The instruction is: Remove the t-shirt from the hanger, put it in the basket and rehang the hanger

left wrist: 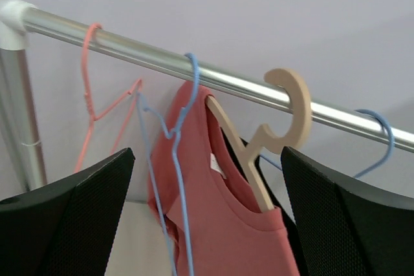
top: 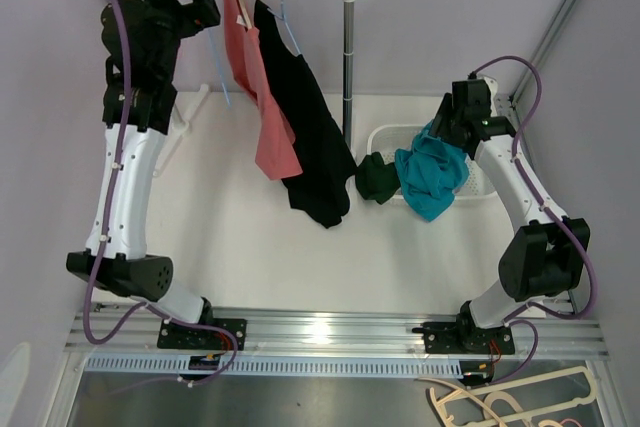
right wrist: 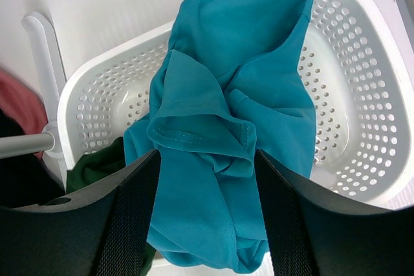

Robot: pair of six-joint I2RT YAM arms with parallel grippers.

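Two garments hang on the rail (left wrist: 226, 82) at 12 o'clock: a coral t-shirt (left wrist: 226, 224) on one wooden hanger (left wrist: 284, 121) and a black shirt (top: 315, 137). Two bare wire hangers, the pink hanger (left wrist: 90, 95) and the blue hanger (left wrist: 174, 159), crowd the released left tool (left wrist: 207, 159). At 3 o'clock, the right tool (right wrist: 207, 156) is part open above one teal t-shirt (right wrist: 239, 95) over the white basket (right wrist: 362, 127), beside one dark green garment (top: 377, 179).

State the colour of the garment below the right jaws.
A teal crumpled t-shirt; clearest in right wrist view.
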